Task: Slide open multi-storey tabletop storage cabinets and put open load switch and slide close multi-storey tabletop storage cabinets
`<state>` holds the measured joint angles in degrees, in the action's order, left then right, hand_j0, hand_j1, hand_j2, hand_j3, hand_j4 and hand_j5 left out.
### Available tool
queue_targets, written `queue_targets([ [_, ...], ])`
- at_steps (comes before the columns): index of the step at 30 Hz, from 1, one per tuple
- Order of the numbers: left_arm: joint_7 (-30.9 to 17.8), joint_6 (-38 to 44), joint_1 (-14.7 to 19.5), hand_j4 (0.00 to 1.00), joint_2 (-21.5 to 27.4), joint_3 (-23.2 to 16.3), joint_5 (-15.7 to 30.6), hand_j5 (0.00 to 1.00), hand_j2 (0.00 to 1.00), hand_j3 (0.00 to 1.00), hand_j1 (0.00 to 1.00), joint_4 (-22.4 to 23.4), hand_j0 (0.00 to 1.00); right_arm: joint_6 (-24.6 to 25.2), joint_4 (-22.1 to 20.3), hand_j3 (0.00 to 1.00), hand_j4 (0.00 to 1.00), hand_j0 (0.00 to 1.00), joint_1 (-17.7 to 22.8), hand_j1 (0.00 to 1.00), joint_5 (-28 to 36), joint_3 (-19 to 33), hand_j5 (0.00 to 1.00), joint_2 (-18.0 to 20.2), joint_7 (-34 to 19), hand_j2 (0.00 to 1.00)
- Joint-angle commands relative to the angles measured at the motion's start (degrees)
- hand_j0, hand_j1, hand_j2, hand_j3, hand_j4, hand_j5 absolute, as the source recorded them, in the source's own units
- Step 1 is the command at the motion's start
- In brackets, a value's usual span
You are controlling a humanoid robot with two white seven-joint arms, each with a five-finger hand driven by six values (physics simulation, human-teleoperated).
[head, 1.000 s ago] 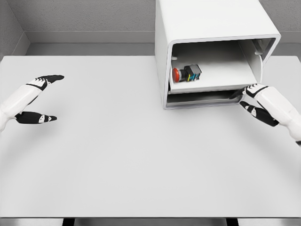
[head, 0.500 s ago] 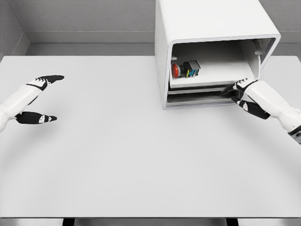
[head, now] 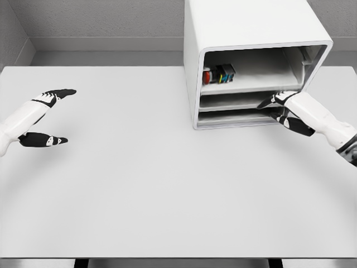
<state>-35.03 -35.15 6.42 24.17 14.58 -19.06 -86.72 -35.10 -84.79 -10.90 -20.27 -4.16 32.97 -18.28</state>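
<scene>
White table (head: 139, 184) | cabinet (head: 245, 33) half-hides switch (head: 217, 74) (shadowed) | both robot hands spread, empty

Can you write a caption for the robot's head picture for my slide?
Right hand at the white cabinet's drawer front, red-buttoned switch inside on the tray.
</scene>
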Motion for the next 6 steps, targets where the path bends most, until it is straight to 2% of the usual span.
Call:
queue_targets([
  [1, 0.03, 0.15, 0.0, 1.0, 0.0, 0.01, 0.34, 1.0, 1.0, 1.0, 1.0, -0.02, 1.0, 0.1, -0.11, 0.58, 0.58, 0.58, 0.0, 0.58, 0.58, -0.06, 0.58, 0.17, 0.08, 0.58],
  [4, 0.03, 0.15, -0.26, 1.0, 0.0, -0.08, 0.34, 1.0, 1.0, 1.0, 1.0, -0.02, 1.0, 0.1, -0.55, 0.58, 0.58, 0.58, 0.79, 0.58, 0.93, 0.55, 0.58, 0.87, 0.26, 0.58],
  [6, 0.03, 0.15, -0.35, 1.0, 0.0, 0.01, -0.54, 1.0, 1.0, 1.0, 1.0, -0.02, 1.0, 0.1, -0.29, 0.59, 0.59, 0.59, 2.37, 0.59, 1.11, 3.19, 0.59, 2.89, 0.52, 0.59],
])
